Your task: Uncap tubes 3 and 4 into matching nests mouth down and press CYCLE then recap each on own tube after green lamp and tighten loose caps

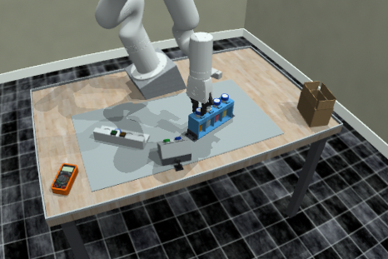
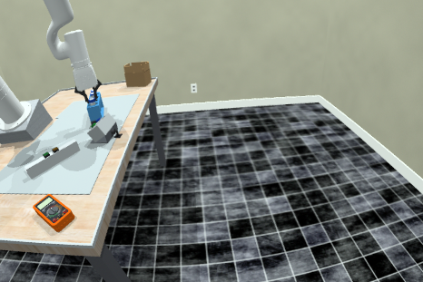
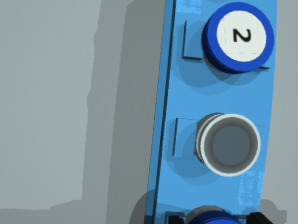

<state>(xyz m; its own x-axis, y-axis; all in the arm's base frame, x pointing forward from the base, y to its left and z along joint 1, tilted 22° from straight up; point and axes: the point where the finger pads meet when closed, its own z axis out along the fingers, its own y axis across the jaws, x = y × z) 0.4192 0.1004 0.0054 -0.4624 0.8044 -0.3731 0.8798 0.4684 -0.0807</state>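
Matt grey mat (image 1: 125, 163), wood-grain table (image 1: 58, 92), seemingly plastic blue rack (image 1: 208, 127)

Capped tube 2 (image 3: 239, 36) crowds the rack; open mat (image 1: 258, 122) lies beside it.

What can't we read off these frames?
- Number on the cap in the gripper: wrist view, cut off by the bottom edge.
- Cap tray nest numbers and lamp state: top and exterior views, too small.
- Tube 1: outside the wrist view; in the top view its cap shows no readable number.
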